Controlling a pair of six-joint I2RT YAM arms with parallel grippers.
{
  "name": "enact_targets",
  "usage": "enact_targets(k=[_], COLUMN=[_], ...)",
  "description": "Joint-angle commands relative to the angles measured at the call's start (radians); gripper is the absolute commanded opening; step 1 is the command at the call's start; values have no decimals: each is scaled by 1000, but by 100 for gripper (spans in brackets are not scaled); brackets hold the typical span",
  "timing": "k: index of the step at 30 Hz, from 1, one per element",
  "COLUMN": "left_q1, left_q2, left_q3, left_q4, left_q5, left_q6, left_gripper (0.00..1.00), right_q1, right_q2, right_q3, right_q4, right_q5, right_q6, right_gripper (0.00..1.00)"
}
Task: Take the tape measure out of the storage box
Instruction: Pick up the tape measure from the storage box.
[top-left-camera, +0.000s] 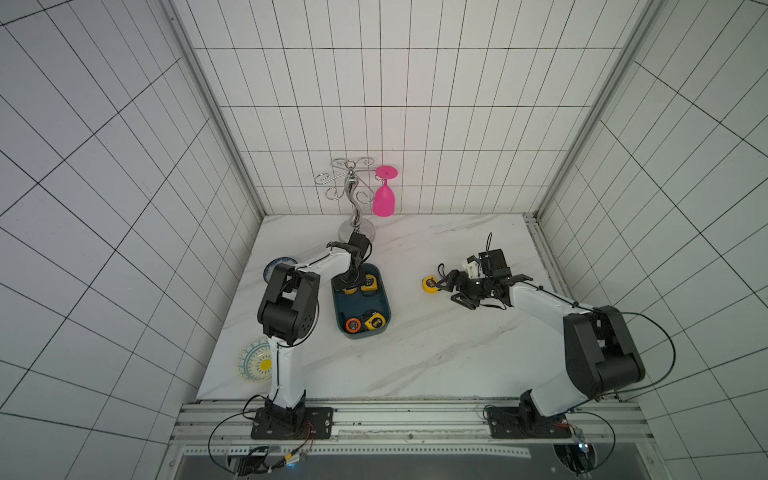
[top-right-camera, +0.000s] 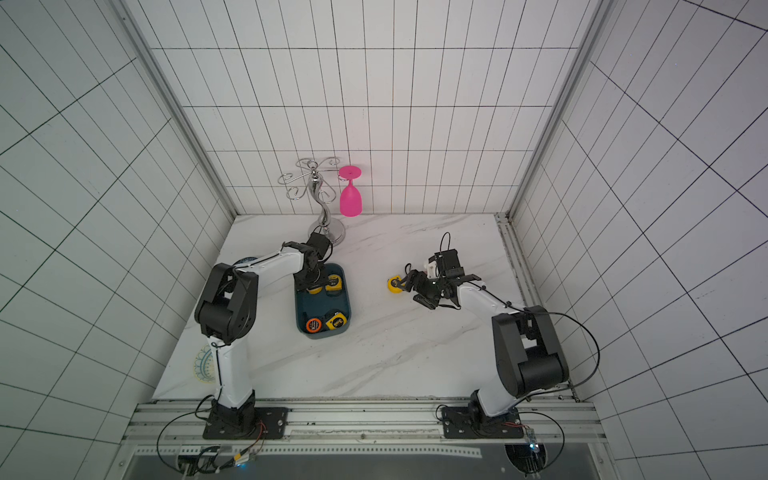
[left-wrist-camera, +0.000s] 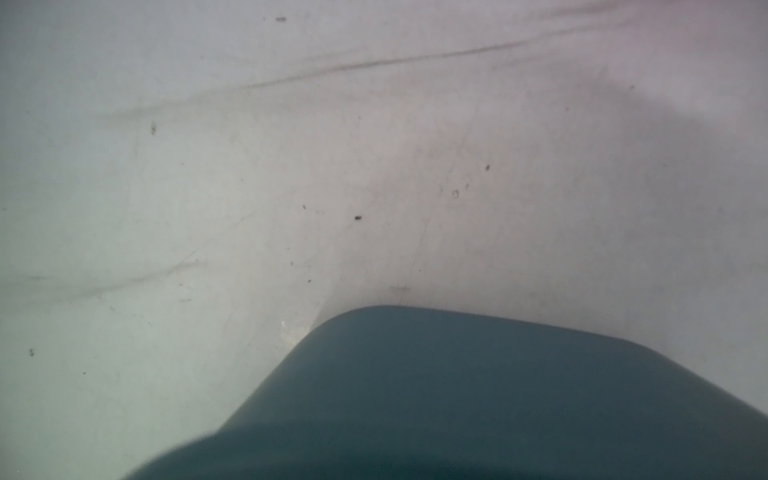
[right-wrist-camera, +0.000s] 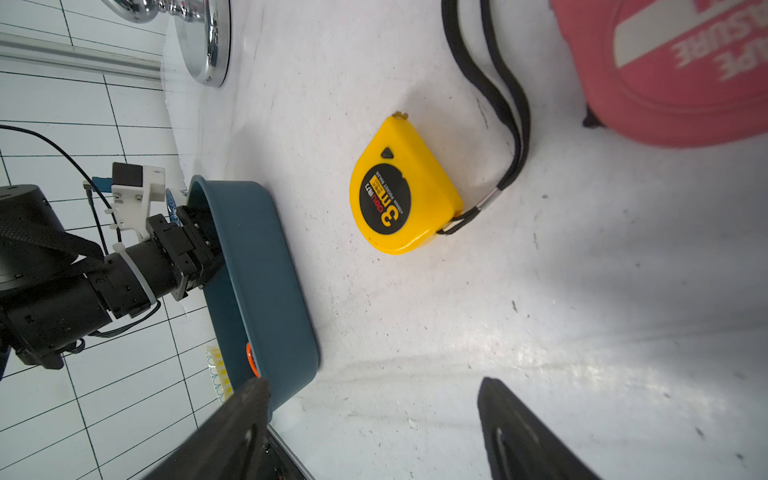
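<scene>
We see the storage box (top-left-camera: 360, 305) in plain dark teal. In it, the orange tape measure (top-left-camera: 353, 324) has a black middle, and the one beside it, the boxed yellow tape measure (top-left-camera: 375, 321), carries black parts. The desk (top-left-camera: 436, 353) is white with grey marble veins. The loose tape measure (right-wrist-camera: 405, 195) is yellow, with a round black label and a yellow "3m". The goblet (top-left-camera: 383, 199) is pink and the rack (top-left-camera: 351, 180) is shiny silver. The plate (top-left-camera: 253, 359) is cream with blue lines and a yellow centre.

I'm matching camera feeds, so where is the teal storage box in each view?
Both top views: storage box left of table centre, under the left arm.
Left wrist: blurred teal corner against white table.
Right wrist: outer wall, beside the loose yellow tape measure.
Shared landmark: chrome rack base, absent only from left wrist.
</scene>
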Motion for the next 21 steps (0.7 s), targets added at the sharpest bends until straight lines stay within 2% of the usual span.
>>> enact_targets(k=[1,9,21], left_q1=[7,-29,-85], left_q2=[-27,-190,-368], left_q3=[-49,-105,-24], left_q4=[2,-27,-124], left_q5=[14,24,28], left_q6=[-16,-68,-123], left_gripper=[0,0,0], right_q1=[-8,30,113], right_q2=[-14,-14,-12], right_q3=[-12,-1,21], right_q4=[-6,8,66], right_q5=[-15,-10,8], right_q6=[-18,-25,-2], right_gripper=[83,83,83])
